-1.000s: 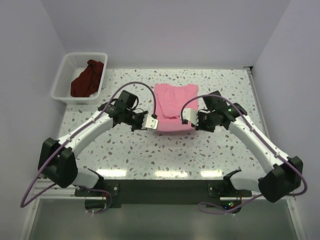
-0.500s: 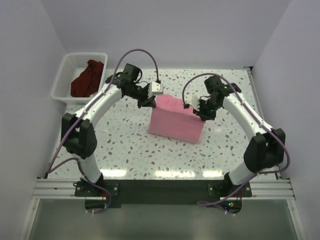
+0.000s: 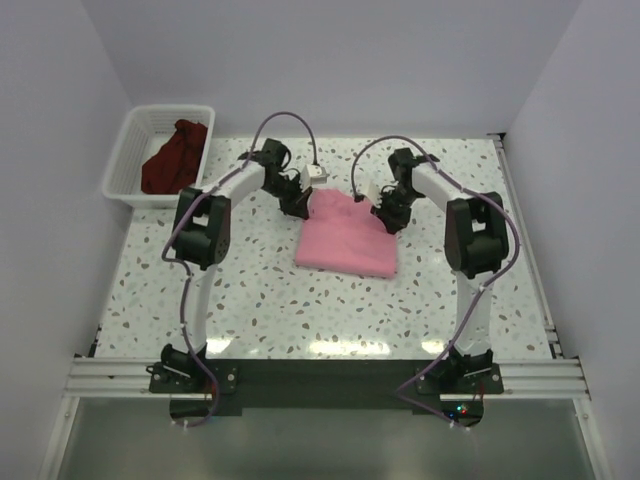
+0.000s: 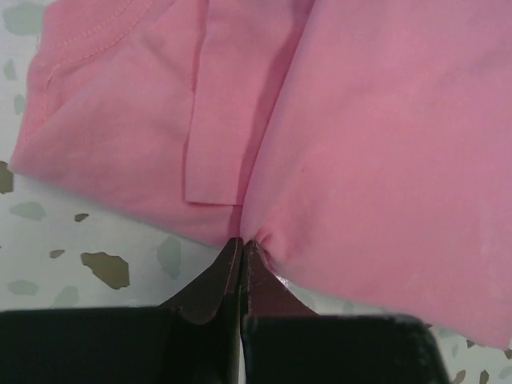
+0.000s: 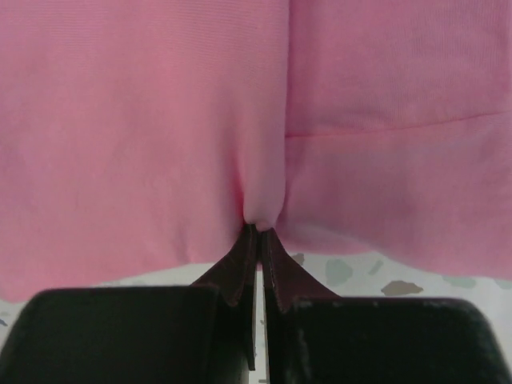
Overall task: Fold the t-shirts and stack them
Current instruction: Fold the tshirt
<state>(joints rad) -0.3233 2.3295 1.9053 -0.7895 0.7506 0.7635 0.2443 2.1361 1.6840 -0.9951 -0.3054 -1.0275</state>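
On the speckled table [image 3: 240,300], a light pink t-shirt [image 3: 345,238] is seen folded into a rectangle near the middle. Its side edges are pinched by the left gripper [image 4: 242,248], clamped on a small tuck of cloth, and by the right gripper [image 5: 259,230], likewise clenched on a fold. A dark maroon t-shirt [image 3: 176,158] lies, apparently crumpled, in the white basket [image 3: 122,160] at far left.

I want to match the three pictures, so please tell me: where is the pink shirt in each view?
Top external: pink shirt lies mid-table.
Left wrist: it fills the upper frame; the left end effector pinches its edge at bottom centre.
Right wrist: it fills most of the frame; the right end effector pinches it at bottom centre.
Shared landmark: the speckled table.
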